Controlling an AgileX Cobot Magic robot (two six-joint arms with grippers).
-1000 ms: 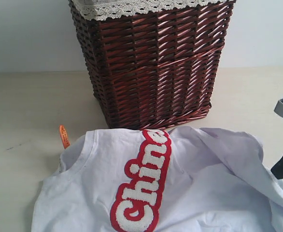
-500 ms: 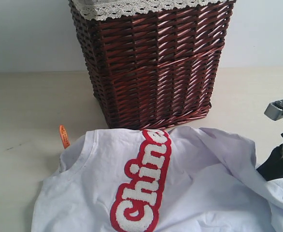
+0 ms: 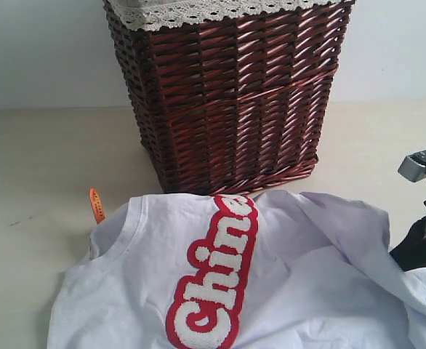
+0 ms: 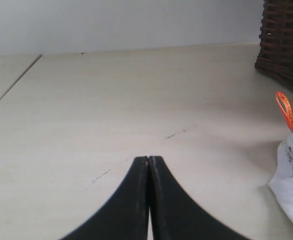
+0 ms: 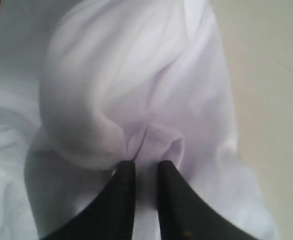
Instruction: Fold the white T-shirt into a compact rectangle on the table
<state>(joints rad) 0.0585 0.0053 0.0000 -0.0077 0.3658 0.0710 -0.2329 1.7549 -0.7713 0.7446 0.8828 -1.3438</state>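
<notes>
Currently: right gripper (image 5: 146, 162) nipping a raised fold of the white T-shirt (image 3: 293, 269); left gripper (image 4: 148, 159) pressed together, empty
Its fingers (image 5: 121, 195) stand nearly together with puckered cloth between the tips, at the shirt's right edge; the garment lies rumpled on the table (image 3: 38, 160) before the wicker basket (image 3: 227, 94). Advised: confirm the pinch takes the top layer only, lift low, carry inward across the lettering (image 3: 216, 283)
</notes>
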